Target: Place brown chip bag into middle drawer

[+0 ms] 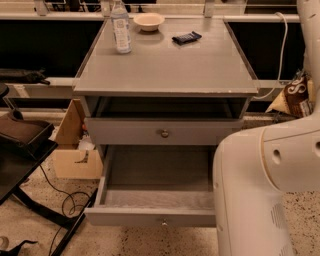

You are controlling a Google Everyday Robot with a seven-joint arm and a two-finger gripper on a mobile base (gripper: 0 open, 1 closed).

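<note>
Closest to us, the robot's white body (265, 190) fills the lower right and hides the right end of the middle drawer (150, 216). That drawer is pulled well out over the speckled floor (45, 235), and we see its bare grey bottom and the small knob (163, 221) on its front. Black cables (60, 200) trail across the floor at the left, beside a dark stand (22, 145) and an open cardboard box (75, 150) just beside the cabinet.

Above the open drawer, the upper drawer (162, 132) is shut, with a dark open slot (165, 107) over it. The grey top (165, 65) carries, toward its far edge, a water bottle (120, 27), a pale bowl (149, 21) and a small black bar (186, 37), each apart from the others.

The bag (295, 95) is off the cabinet's right side, about level with the slot, well clear of the middle drawer. The gripper (311, 90) is at the right edge, clamped on the bag and below the white arm (310, 30). A white cable (281, 55) hangs nearby. Behind it all, the room is dark under a pale rail (50, 15).
</note>
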